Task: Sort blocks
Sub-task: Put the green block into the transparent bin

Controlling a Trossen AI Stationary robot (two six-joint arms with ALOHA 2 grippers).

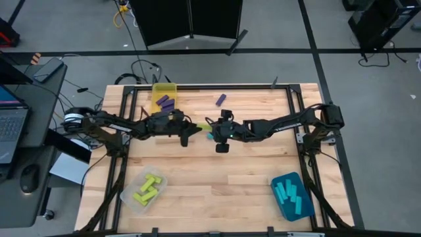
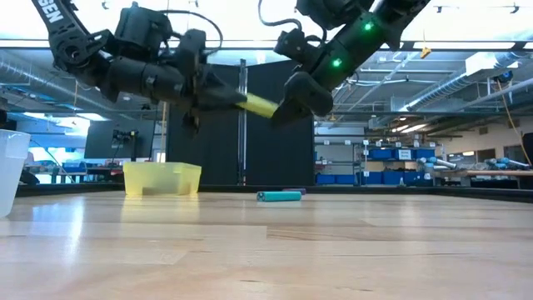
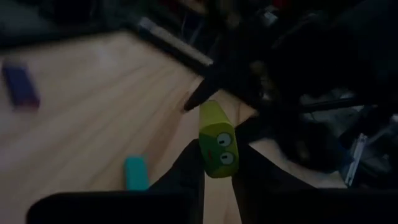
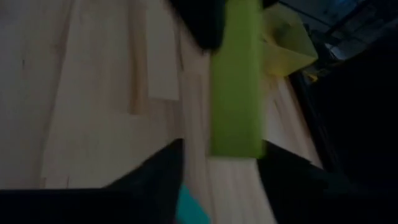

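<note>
A yellow-green block (image 2: 260, 105) hangs in the air over the table's middle, between my two grippers. My left gripper (image 3: 217, 158) comes from the table's left and is shut on one end of it. My right gripper (image 4: 224, 152) comes from the right and stands open, a finger on either side of the block's other end (image 4: 235, 146). Under them a cyan block (image 2: 279, 197) lies flat on the table. A purple block (image 1: 221, 100) lies farther back. My left gripper pinches the near end (image 3: 217, 163) of the yellow-green block between its two fingers (image 3: 189, 169). They come about level from the table's left and lie along the block. The block sticks out past them toward my right gripper, slightly tilted down, clear of the table. My right gripper: a gap shows beside one finger; whether the other touches the block I cannot tell.
A yellow bin (image 1: 164, 94) with purple blocks stands at the far edge. A clear bin (image 1: 145, 189) with yellow-green blocks is at the near left. A teal bin (image 1: 291, 196) with cyan blocks is at the near right. Bare wood lies between the near bins.
</note>
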